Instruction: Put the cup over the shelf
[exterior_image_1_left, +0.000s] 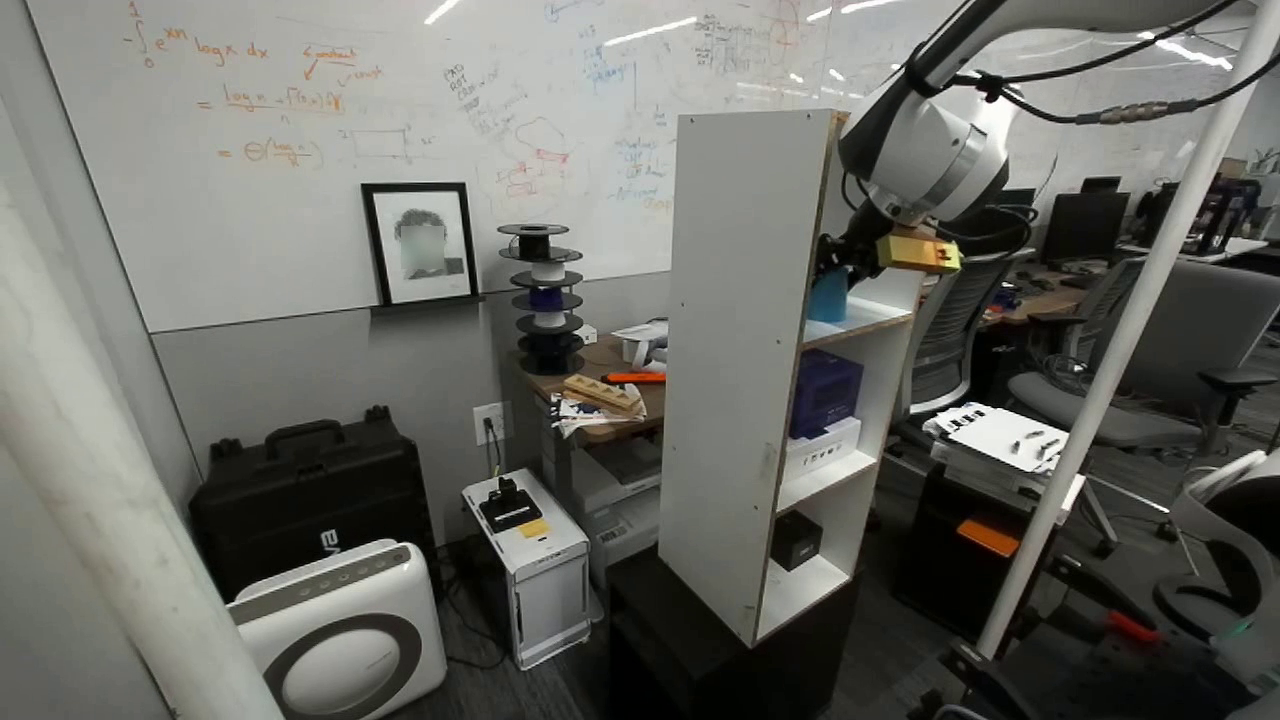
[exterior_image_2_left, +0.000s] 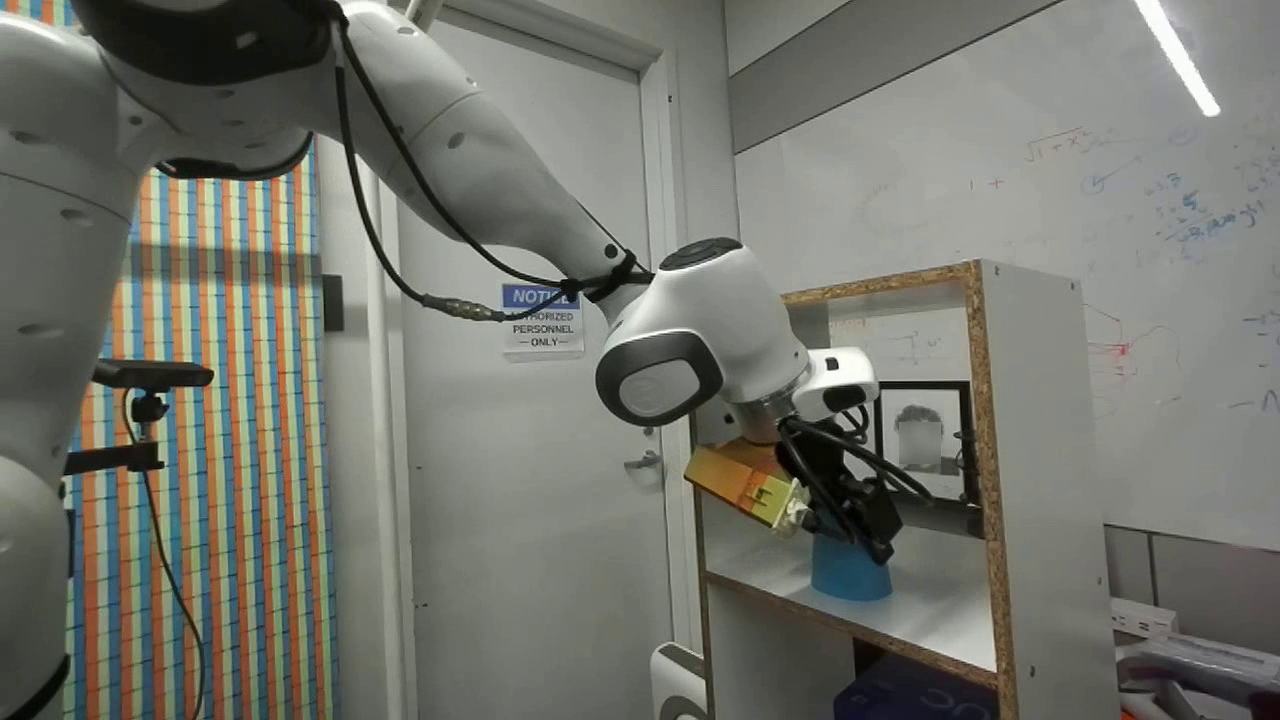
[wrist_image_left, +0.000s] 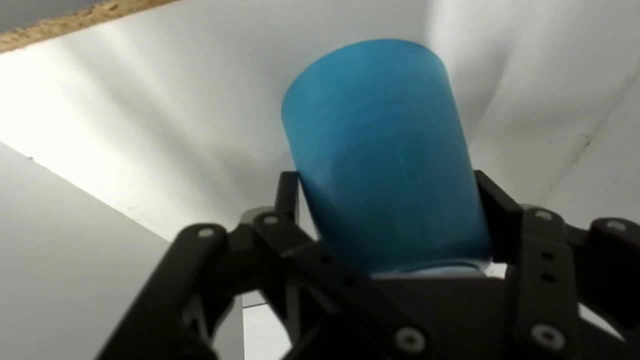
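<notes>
The light-blue cup (exterior_image_1_left: 828, 298) is in the top compartment of the tall white shelf (exterior_image_1_left: 740, 350), and both show in both exterior views, the cup here (exterior_image_2_left: 850, 573) and the shelf here (exterior_image_2_left: 1040, 450). The cup's wider end is down and appears to rest on the compartment floor. My gripper (wrist_image_left: 387, 172) reaches into the compartment from above at a slant. In the wrist view its fingers touch both sides of the cup (wrist_image_left: 385, 150), with a small gap below the left fingertip. The cup's narrow end is partly hidden behind the gripper body.
The shelf's side walls and front edge (exterior_image_2_left: 985, 450) stand close around the wrist. A dark purple box (exterior_image_1_left: 825, 392) on a white box fills the middle compartment. A black box (exterior_image_1_left: 796, 540) is in the bottom one. A desk with spools (exterior_image_1_left: 548, 300) stands behind.
</notes>
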